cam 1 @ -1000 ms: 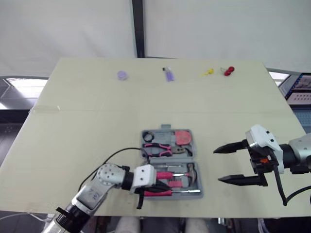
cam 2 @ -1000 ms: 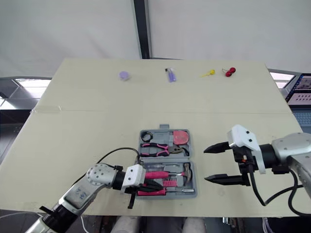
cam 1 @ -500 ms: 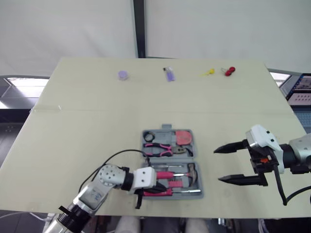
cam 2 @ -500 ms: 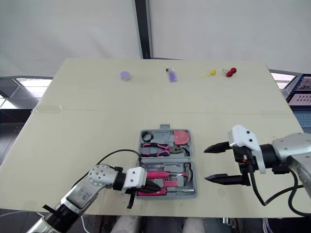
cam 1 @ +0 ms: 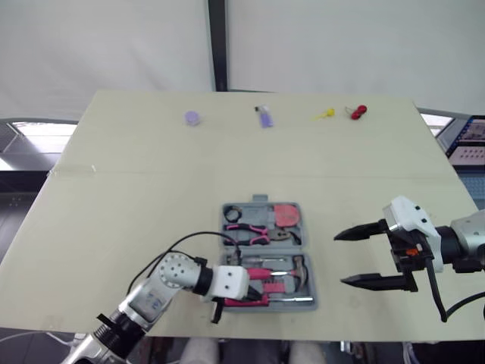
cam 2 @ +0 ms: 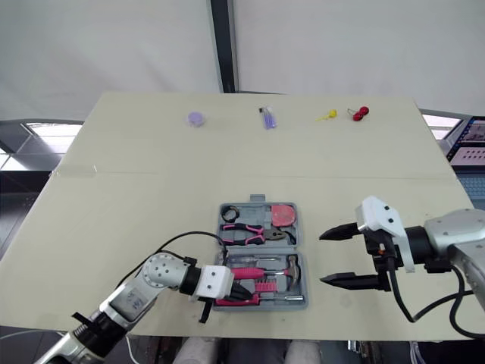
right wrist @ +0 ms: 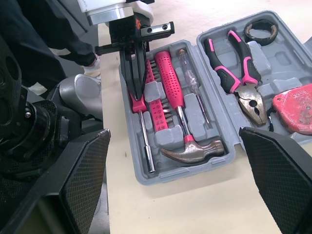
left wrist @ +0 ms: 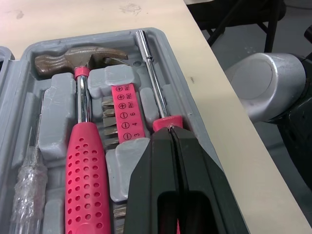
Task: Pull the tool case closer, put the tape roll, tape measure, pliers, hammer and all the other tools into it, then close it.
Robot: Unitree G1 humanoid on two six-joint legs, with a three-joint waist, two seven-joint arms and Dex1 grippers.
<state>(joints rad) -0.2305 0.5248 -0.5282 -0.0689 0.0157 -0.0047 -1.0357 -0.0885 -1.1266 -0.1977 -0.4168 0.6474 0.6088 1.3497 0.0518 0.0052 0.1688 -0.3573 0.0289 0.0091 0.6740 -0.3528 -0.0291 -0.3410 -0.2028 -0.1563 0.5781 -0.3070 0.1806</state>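
Tool case [cam 2: 297, 241] open, tools [cam 2: 250, 271] inside — right gripper [cam 2: 323, 258] beside it, jaws apart.

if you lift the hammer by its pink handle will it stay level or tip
Probably head-heavy: the hammer has a metal head on a thin shaft, so that end may dip. The dimpled pink handle should grip fairly well. It lies in a moulded slot of the case, so it may resist lifting out.
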